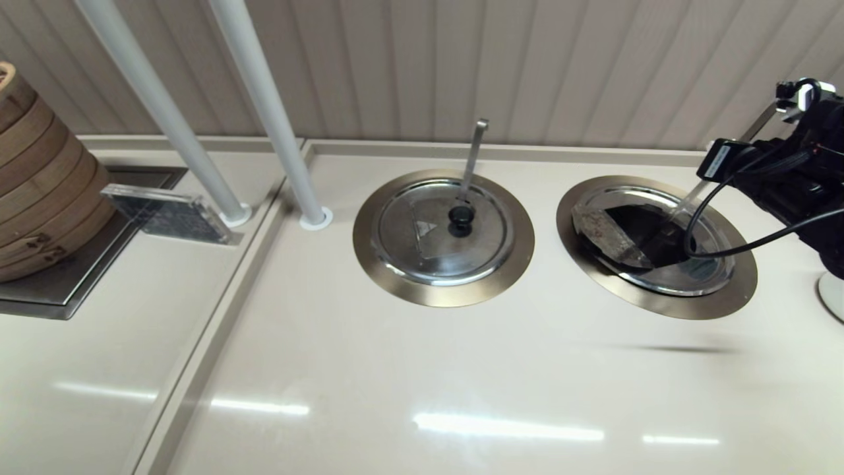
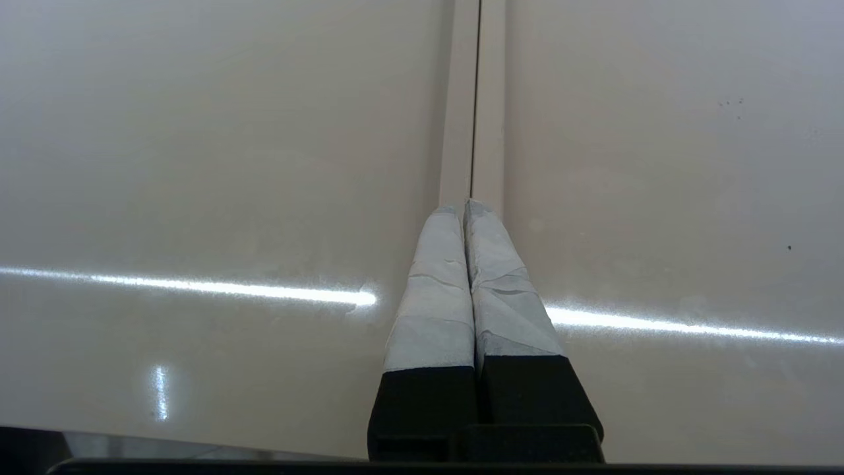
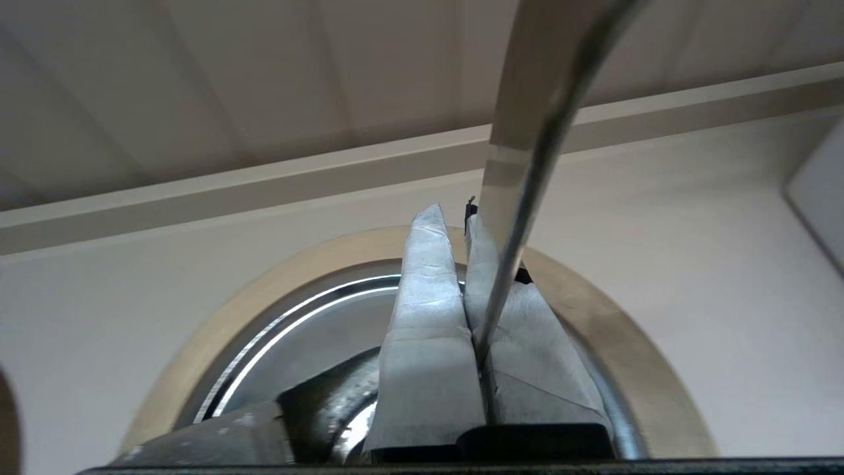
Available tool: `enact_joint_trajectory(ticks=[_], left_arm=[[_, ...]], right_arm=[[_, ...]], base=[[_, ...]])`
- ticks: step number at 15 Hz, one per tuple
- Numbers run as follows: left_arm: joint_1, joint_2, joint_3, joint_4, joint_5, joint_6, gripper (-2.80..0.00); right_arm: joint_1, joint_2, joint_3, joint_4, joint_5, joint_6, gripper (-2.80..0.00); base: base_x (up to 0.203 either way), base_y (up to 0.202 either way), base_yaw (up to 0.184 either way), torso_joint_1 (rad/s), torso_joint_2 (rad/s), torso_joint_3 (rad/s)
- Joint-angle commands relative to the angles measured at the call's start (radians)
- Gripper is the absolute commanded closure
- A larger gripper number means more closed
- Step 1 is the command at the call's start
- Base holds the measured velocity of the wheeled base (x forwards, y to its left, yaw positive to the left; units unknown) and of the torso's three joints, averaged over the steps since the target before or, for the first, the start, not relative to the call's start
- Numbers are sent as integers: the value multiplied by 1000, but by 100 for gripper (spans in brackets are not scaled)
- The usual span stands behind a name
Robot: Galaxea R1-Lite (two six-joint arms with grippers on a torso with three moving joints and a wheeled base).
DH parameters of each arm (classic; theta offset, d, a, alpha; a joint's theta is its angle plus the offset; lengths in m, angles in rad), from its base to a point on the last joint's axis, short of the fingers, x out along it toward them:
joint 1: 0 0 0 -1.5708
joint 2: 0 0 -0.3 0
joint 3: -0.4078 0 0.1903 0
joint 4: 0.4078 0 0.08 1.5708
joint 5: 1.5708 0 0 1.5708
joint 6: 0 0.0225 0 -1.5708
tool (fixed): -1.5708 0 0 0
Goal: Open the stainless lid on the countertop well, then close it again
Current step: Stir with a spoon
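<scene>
Head view. Beige countertop (image 1: pixel 422 369) against a ribbed wall. Right of centre: the countertop well (image 1: pixel 738 290), a round hole ringed by a wide bronze-gold collar. The stainless lid (image 1: pixel 610 236) sits within it with a wedge section folded up, exposing a dark opening; the lid's left side is tilted and shows a mottled underside. A ladle handle (image 1: pixel 758 125) rises out of this well toward the upper right. The right arm (image 1: pixel 791 178), black with cables, enters from the right edge over the well; its fingers are hidden here. At centre: a second well (image 1: pixel 369 244) with an identical collar, its lid (image 1: pixel 402 231) flat and closed, black knob (image 1: pixel 461 216) in the middle, another ladle handle (image 1: pixel 476 148) standing from it. Two white poles (image 1: pixel 264 105) slant down from the top. A stack of bamboo steamers (image 1: pixel 39 178) stands at the left edge, with a clear acrylic block (image 1: pixel 168 212) just beside it.

Left wrist view. The left gripper (image 2: pixel 463 210) hangs over bare countertop, taped fingers pressed together, holding nothing. A seam in the counter runs up from the fingertips.

Right wrist view. The right gripper (image 3: pixel 453 218) points across the collar of the well (image 3: pixel 613 343), its taped fingers closed together. The ladle handle (image 3: pixel 534 132) crosses in front of them from the top; I cannot tell whether it is pinched. A dark raised part of the lid (image 3: pixel 217 435) shows at lower left.
</scene>
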Motion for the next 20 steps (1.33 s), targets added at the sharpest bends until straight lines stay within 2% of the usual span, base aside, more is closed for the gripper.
enact_joint_trajectory(ticks=[1,6,8,10,12,16,20], left_arm=[[0,0,0,0,0,0,0],[0,0,0,0,0,0,0],[0,0,0,0,0,0,0],[0,0,0,0,0,0,0],[0,0,0,0,0,0,0],[0,0,0,0,0,0,0],[0,0,0,0,0,0,0]], right_arm=[[34,9,-5,-1,-2,16,0],[38,-97,116,3,30,24,0],[13,-172,209,3,78,21,0],[-48,-191,249,-3,114,-2,0],[-84,-154,239,-8,116,-34,0],[-88,-47,141,-9,78,-37,0],[-38,32,36,2,43,-29,0]], base=[[0,0,0,0,0,0],[0,0,0,0,0,0],[0,0,0,0,0,0],[0,0,0,0,0,0],[0,0,0,0,0,0],[0,0,0,0,0,0],[0,0,0,0,0,0]])
